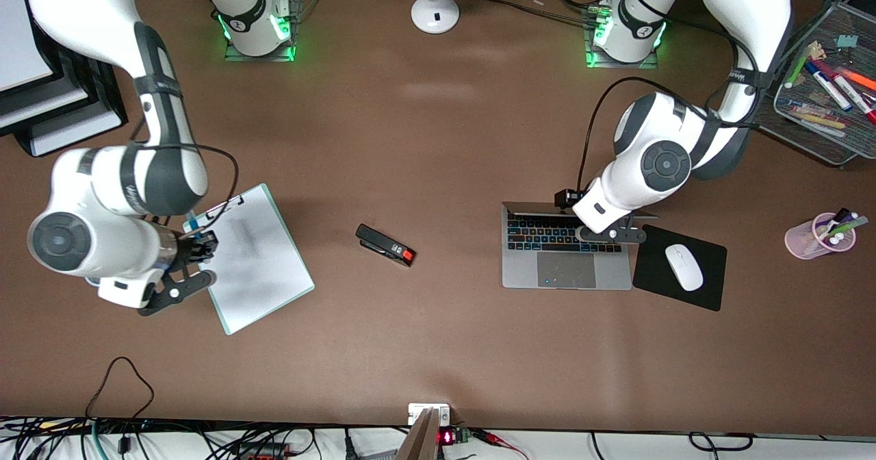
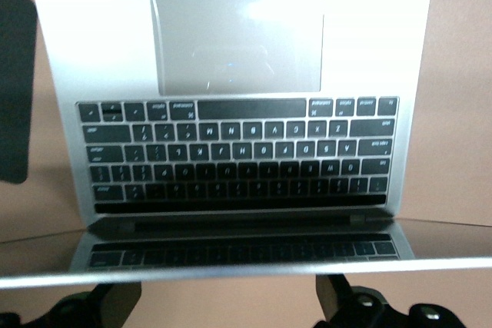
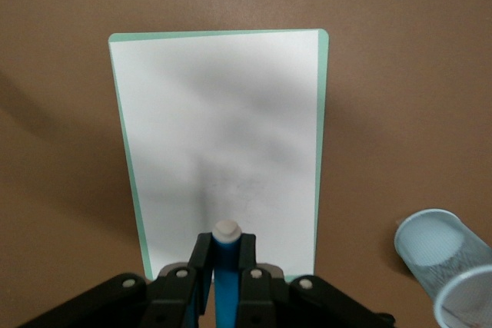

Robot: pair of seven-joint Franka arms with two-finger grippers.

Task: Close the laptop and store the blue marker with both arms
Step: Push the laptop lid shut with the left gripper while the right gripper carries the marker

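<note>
The silver-grey laptop [image 1: 567, 268] lies open toward the left arm's end of the table, its black keys and trackpad showing in the left wrist view [image 2: 238, 51]. My left gripper [image 1: 611, 234] is behind the open lid, by its top edge [image 2: 231, 273]. It is open, with its fingers [image 2: 100, 305] wide apart and nothing between them. My right gripper [image 1: 198, 244] is shut on the blue marker [image 1: 193, 223] and holds it above the near corner of a clipboard. The marker's white end [image 3: 227, 230] sticks out past the fingertips.
A green-edged clipboard with white paper [image 1: 256, 261] lies under the right gripper, and a mesh cup [image 3: 446, 255] stands beside it. A black stapler [image 1: 385, 244] lies mid-table. A mouse [image 1: 684, 267] on a black pad [image 1: 708, 292], a pink pen cup [image 1: 818, 237] and a mesh tray of markers [image 1: 797, 114] are near the laptop.
</note>
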